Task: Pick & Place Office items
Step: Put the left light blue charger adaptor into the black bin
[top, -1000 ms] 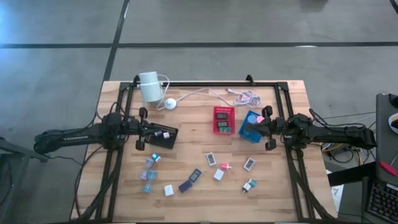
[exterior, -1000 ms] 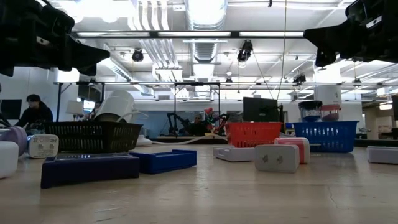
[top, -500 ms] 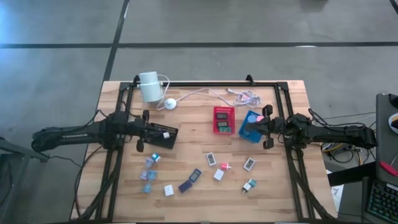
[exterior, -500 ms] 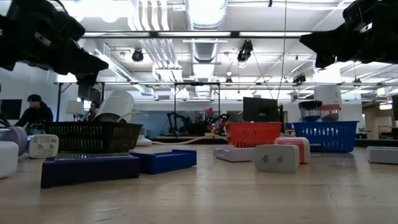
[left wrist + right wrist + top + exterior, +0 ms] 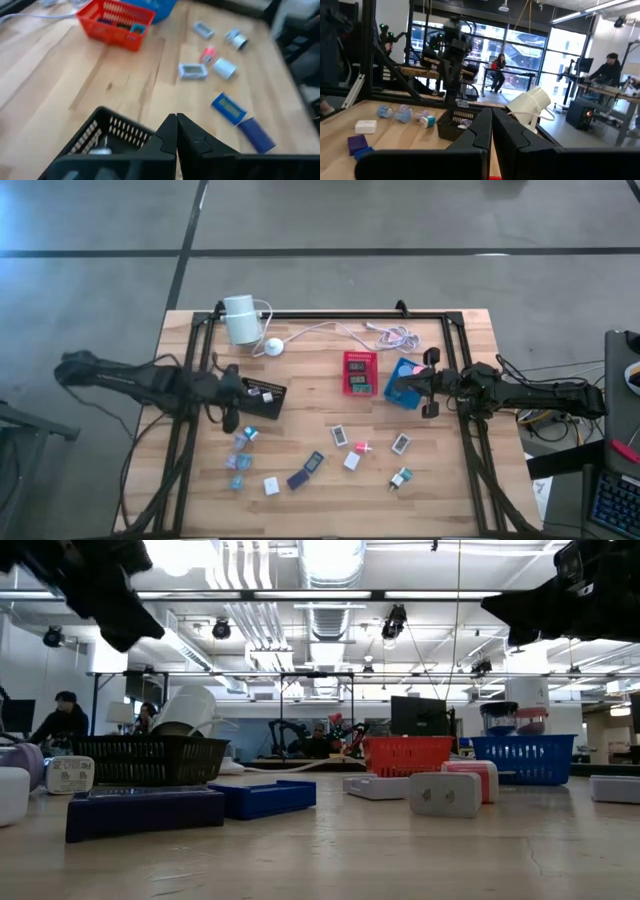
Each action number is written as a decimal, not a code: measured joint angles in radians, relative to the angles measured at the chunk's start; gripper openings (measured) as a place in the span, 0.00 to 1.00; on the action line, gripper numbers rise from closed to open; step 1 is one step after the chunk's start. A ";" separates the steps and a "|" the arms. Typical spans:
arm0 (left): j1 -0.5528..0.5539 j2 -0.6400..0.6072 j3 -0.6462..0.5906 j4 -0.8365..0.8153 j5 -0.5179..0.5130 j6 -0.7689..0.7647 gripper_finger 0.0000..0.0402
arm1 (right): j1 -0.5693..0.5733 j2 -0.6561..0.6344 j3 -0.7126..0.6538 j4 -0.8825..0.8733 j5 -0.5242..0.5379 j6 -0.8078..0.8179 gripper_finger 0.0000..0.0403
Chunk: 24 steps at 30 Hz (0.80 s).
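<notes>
Both pincers pressed together and empty above the surface, the items loose between them.

The left pincer hangs at the left edge of the black tray, tips meeting in its wrist view; the right pincer hangs at the right edge of the blue tray, tips together too. Most office items lie scattered on the wood, from the left pincer's 4 o'clock and the right pincer's 8 o'clock, apart from both. A few more sit in the red tray, at the right pincer's 9 o'clock, and in the black tray.
</notes>
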 joint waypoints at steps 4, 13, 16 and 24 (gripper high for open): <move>-0.159 0.139 0.149 -0.152 -0.169 -0.156 0.01 | 0.000 0.000 0.000 0.034 0.000 -0.029 0.02; -0.303 0.448 0.309 -0.391 -0.148 -0.450 0.01 | 0.000 0.000 0.000 0.051 0.000 -0.067 0.02; -0.302 0.507 0.310 -0.404 -0.113 -0.536 0.02 | 0.000 0.000 0.000 0.052 -0.001 -0.063 0.02; -0.290 0.602 0.313 -0.401 0.065 -0.653 0.24 | 0.000 0.000 0.000 0.100 -0.002 -0.055 0.02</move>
